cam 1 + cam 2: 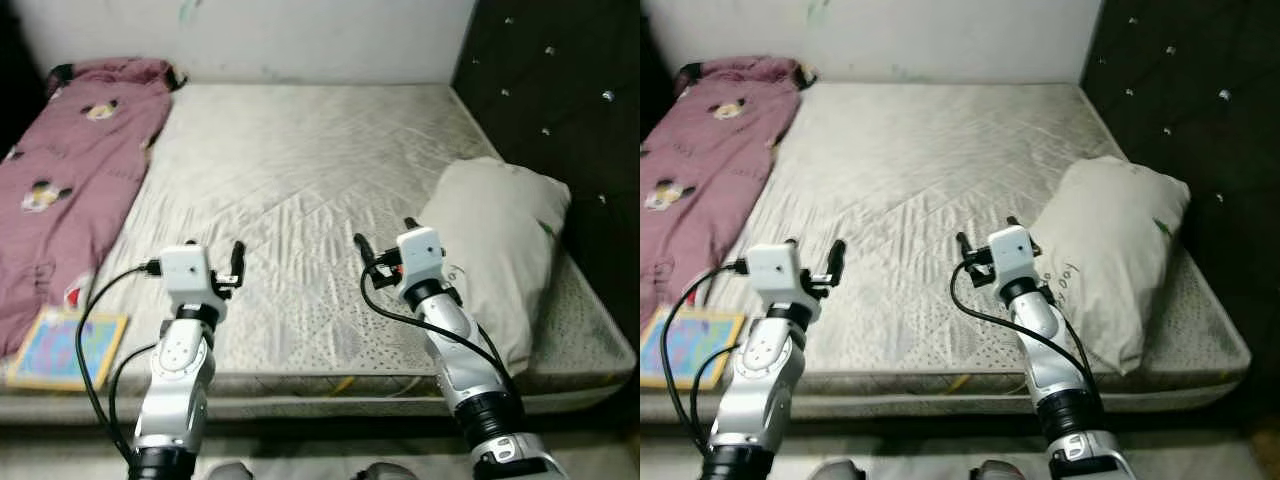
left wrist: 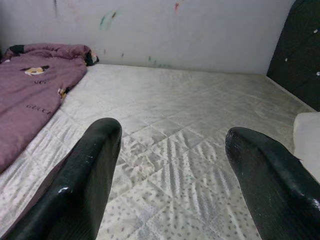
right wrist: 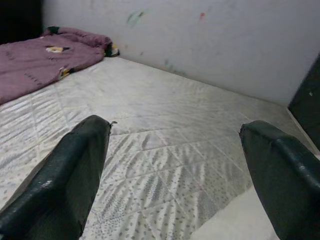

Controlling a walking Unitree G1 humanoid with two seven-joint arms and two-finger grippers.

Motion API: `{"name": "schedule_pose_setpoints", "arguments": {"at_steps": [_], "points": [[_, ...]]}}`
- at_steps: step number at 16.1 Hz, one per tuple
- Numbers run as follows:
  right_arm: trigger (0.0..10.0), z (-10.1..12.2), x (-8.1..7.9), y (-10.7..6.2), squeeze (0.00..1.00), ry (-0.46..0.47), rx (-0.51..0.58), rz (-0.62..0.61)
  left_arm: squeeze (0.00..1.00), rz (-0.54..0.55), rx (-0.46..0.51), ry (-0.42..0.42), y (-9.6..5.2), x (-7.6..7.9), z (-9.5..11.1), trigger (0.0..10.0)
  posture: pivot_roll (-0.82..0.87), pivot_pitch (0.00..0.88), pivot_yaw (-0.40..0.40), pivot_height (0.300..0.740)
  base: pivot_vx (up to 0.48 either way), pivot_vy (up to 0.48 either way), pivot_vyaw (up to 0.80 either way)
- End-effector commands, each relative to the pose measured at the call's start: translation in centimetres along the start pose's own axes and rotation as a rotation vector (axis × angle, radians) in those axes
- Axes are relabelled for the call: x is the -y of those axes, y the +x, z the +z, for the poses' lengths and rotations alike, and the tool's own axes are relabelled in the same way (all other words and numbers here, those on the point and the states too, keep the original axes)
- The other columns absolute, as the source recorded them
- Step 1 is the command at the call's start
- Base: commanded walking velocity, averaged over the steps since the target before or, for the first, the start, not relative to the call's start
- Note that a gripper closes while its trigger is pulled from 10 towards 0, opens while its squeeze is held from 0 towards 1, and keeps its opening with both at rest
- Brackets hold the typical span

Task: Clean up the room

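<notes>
Bed (image 1: 300, 160) holds a pink blanket (image 1: 70, 170) along its left edge, a pillow (image 1: 505, 245) by the right edge; left end effector (image 1: 215, 258) and right end effector (image 1: 385, 240) hover over the near edge, fingers apart

Quilted matt cloth mattress (image 1: 300, 170), soft pink fabric blanket (image 1: 70, 160), cloth pillow (image 1: 500, 240).

Mauve cartoon-print blanket (image 1: 70, 170), off-white quilted mattress (image 1: 300, 170), cream pillow (image 1: 500, 250).

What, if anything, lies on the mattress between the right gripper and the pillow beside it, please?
Nothing visible does. The right gripper hovers open above the mattress, and the pillow lies just to its right with no object between them.
</notes>
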State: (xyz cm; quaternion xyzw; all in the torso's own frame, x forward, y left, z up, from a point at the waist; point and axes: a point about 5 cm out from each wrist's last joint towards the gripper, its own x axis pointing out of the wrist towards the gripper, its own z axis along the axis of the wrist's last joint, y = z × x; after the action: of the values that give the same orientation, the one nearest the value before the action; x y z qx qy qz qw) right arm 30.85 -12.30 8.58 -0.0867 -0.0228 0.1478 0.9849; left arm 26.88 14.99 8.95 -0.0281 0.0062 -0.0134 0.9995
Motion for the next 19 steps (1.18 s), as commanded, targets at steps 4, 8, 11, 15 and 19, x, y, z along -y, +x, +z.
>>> {"name": "schedule_pose_setpoints", "arguments": {"at_steps": [4, 8, 11, 15, 19], "points": [[10.0, 0.65, -0.22, 0.36, 0.0, 0.008, 0.027, 0.011, 0.0, 0.015, -0.008, 0.003, 0.07, -0.31, -0.02, 10.0, -0.03, 0.0, -0.005, 0.74, 0.0, -0.307, 0.54], [10.0, 0.64, -0.19, 0.35, 0.0, 0.008, 0.027, 0.01, 0.0, 0.014, -0.008, 0.002, 0.06, -0.31, -0.02, 10.0, -0.03, 0.0, -0.005, 0.74, 0.0, -0.346, 0.0], [10.0, 0.64, -0.15, 0.42, 0.0, 0.007, 0.026, 0.01, 0.0, 0.013, -0.008, -0.001, 0.15, -0.3, -0.05, 10.0, -0.03, 0.0, -0.004, 0.74, 0.0, -0.361, 0.0], [10.0, 0.66, -0.15, 0.47, 0.0, 0.007, 0.026, 0.012, 0.0, 0.012, -0.008, -0.001, 0.2, -0.3, -0.03, 10.0, -0.03, 0.0, -0.005, 0.74, 0.0, -0.359, 0.0], [10.0, 0.68, -0.17, 0.52, 0.0, 0.007, 0.026, 0.012, 0.0, 0.011, -0.008, 0.0, 0.27, -0.31, -0.04, 10.0, -0.03, 0.0, -0.004, 0.74, 0.0, -0.36, 0.0]]}}
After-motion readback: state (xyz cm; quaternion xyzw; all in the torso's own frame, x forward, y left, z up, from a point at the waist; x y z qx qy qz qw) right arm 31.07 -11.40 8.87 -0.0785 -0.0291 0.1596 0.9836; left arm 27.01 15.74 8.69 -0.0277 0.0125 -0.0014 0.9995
